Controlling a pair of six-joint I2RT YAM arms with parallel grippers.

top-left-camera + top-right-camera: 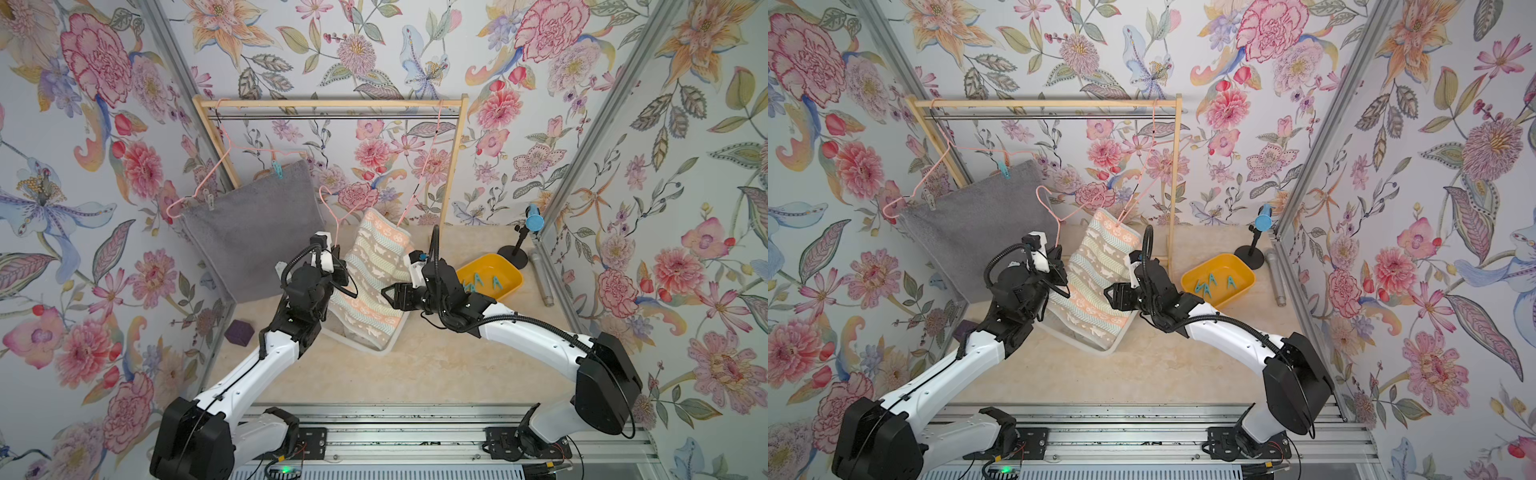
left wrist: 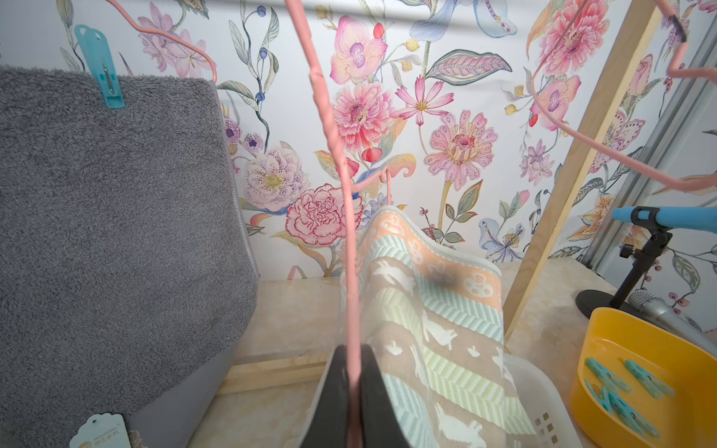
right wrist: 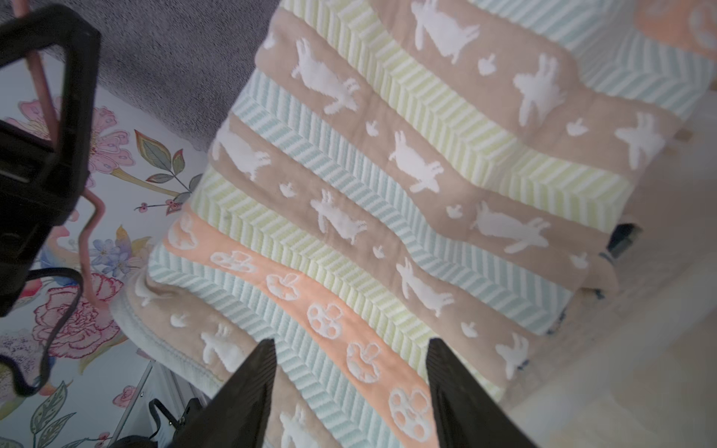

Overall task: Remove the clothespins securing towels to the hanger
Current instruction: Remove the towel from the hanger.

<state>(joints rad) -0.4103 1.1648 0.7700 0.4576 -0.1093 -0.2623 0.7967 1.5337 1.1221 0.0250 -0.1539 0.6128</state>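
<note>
In a top view, a teal pin (image 1: pixel 277 169) bites the grey towel (image 1: pixel 253 232) at its upper edge, toward 10 o'clock, long axis near upright, nose down. Left wrist: left fingers (image 2: pixel 337 388) clamp the pink hanger (image 2: pixel 343 174); a tug may unhook it. Right wrist: right fingers (image 3: pixel 248 388) gape, empty, over the striped towel (image 3: pixel 388 194) and might snag it.

A beige tabletop (image 1: pixel 436 365) is carrying a yellow tub (image 1: pixel 505 270), a white basket (image 1: pixel 386 348), a purple block (image 1: pixel 240 332), a black stand base (image 1: pixel 513 252) and a silver microphone (image 1: pixel 541 278).
</note>
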